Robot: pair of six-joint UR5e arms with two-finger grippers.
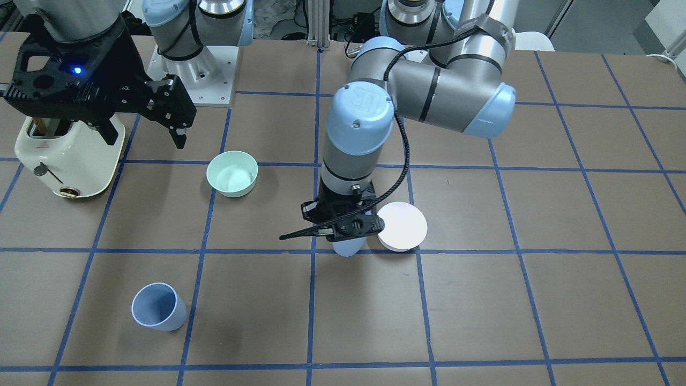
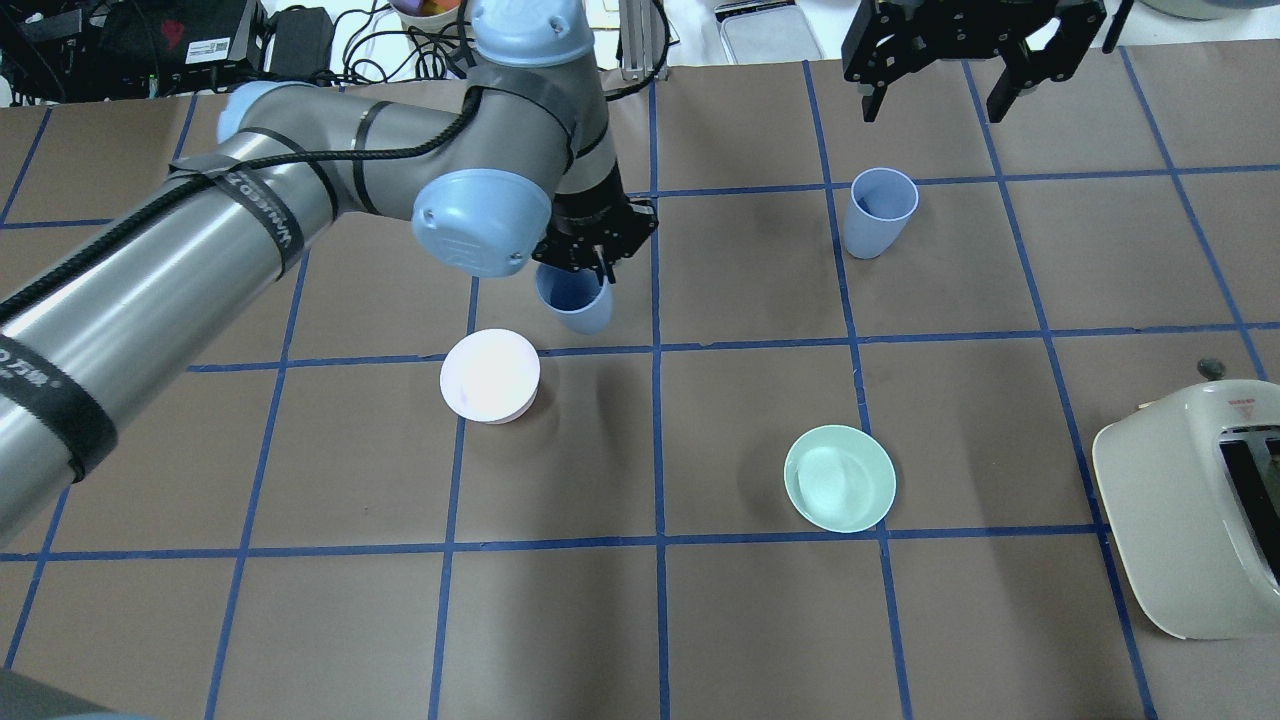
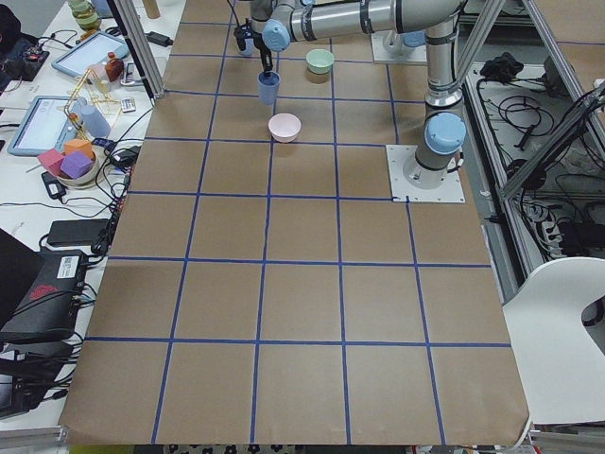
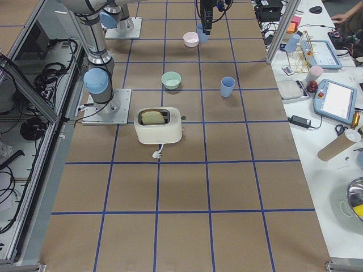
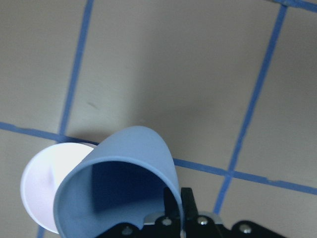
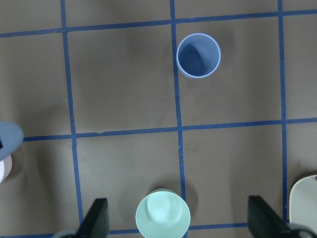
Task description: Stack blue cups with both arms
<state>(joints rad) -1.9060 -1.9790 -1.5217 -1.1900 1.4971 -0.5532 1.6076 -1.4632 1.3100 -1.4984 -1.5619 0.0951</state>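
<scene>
My left gripper (image 2: pixel 592 262) is shut on the rim of one blue cup (image 2: pixel 575 302), one finger inside and one outside. The cup hangs slightly tilted beside the pink-white bowl and is well above the table. It also shows in the left wrist view (image 5: pixel 119 183) and the front view (image 1: pixel 348 247). The second blue cup (image 2: pixel 880 212) stands upright and alone on the table, also seen in the front view (image 1: pixel 158 306) and the right wrist view (image 6: pixel 198 55). My right gripper (image 2: pixel 958 70) is open and empty, high above and beyond that cup.
A pale pink-white bowl (image 2: pixel 490 375) sits close to the held cup. A mint-green bowl (image 2: pixel 840 478) sits mid-table, below my right wrist camera (image 6: pixel 163 216). A cream toaster (image 2: pixel 1190 520) stands at the right near edge. Blue tape lines grid the brown table.
</scene>
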